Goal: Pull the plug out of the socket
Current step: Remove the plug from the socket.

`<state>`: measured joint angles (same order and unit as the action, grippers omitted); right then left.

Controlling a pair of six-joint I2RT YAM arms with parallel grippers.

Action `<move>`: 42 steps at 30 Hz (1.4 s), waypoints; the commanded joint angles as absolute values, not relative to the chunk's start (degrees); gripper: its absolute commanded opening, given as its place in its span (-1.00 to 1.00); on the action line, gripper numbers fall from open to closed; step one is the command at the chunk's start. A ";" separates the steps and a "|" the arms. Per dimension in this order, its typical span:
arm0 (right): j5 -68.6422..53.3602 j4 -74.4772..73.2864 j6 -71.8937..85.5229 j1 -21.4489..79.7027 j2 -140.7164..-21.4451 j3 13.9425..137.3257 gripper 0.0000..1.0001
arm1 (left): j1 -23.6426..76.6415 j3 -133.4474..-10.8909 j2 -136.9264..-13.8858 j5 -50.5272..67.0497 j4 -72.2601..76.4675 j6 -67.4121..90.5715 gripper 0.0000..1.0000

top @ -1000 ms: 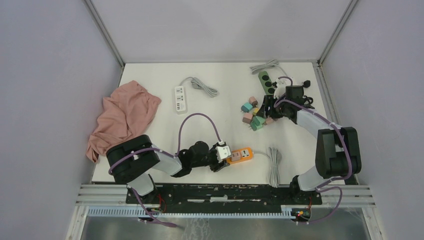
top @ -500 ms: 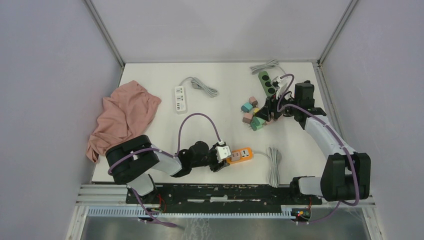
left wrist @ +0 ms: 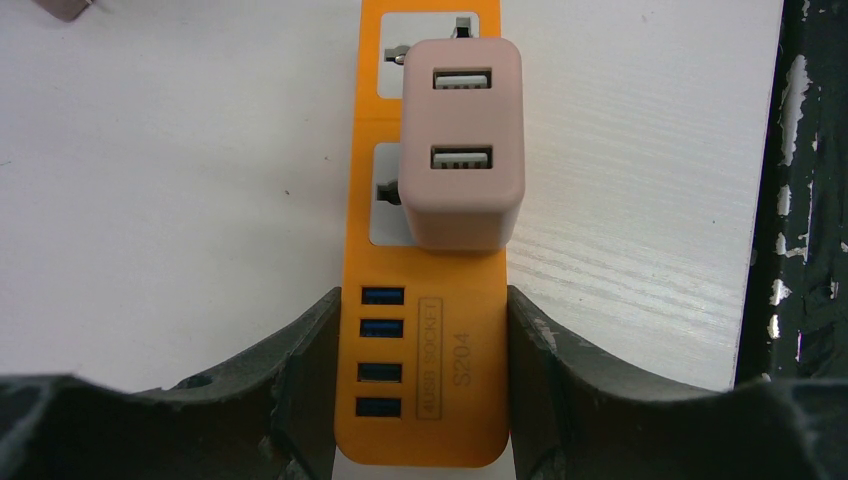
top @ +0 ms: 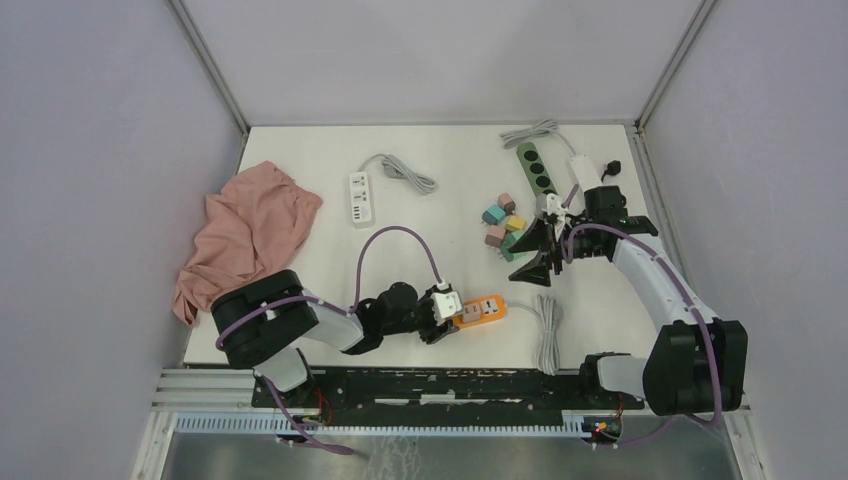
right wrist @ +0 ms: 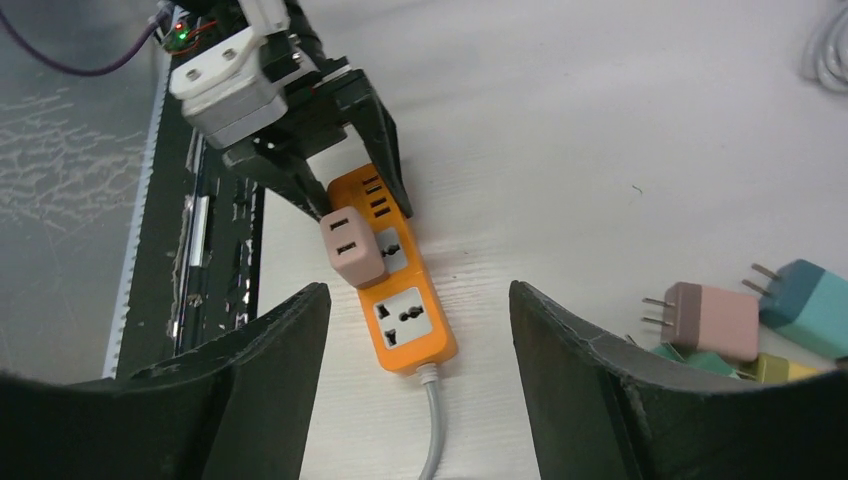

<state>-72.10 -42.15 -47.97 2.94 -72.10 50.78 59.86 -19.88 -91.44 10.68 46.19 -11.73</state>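
Observation:
An orange socket strip (top: 487, 308) (left wrist: 425, 380) (right wrist: 402, 300) lies near the table's front edge. A pale pink plug (left wrist: 461, 140) (right wrist: 352, 248) (top: 471, 313) with two USB ports sits in the outlet nearer the strip's USB end. My left gripper (top: 447, 312) (left wrist: 422, 320) (right wrist: 365, 195) is shut on the strip's USB end, one finger against each long side. My right gripper (top: 535, 255) (right wrist: 417, 295) hangs open above the table, behind and to the right of the strip. Nothing is between its fingers.
The strip's grey cable (top: 547, 330) lies coiled to its right. Several loose coloured plugs (top: 503, 228) (right wrist: 710, 318) lie behind the right gripper. At the back are a green power strip (top: 533, 168) and a white one (top: 360, 198). A pink cloth (top: 245, 235) covers the left edge.
My right gripper has come away from the pile of loose plugs toward the orange strip, and its jaws have spread wider. The left gripper and the strip have not moved.

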 commanded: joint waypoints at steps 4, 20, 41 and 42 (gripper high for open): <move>-77.09 -61.45 -73.91 5.30 -73.64 54.62 0.46 | 59.81 -20.21 -90.75 10.52 45.92 -10.27 -0.92; -63.88 -47.28 -64.35 18.58 -72.19 49.82 0.44 | 59.78 -20.56 -90.82 10.63 46.11 -9.88 -0.92; -47.88 -37.55 -58.32 35.46 -77.46 47.54 0.42 | 59.81 -20.76 -91.03 10.70 46.61 -9.49 -0.93; -47.25 -37.05 -58.17 36.20 -77.69 47.47 0.40 | 59.78 -20.89 -91.11 10.79 46.59 -9.42 -0.93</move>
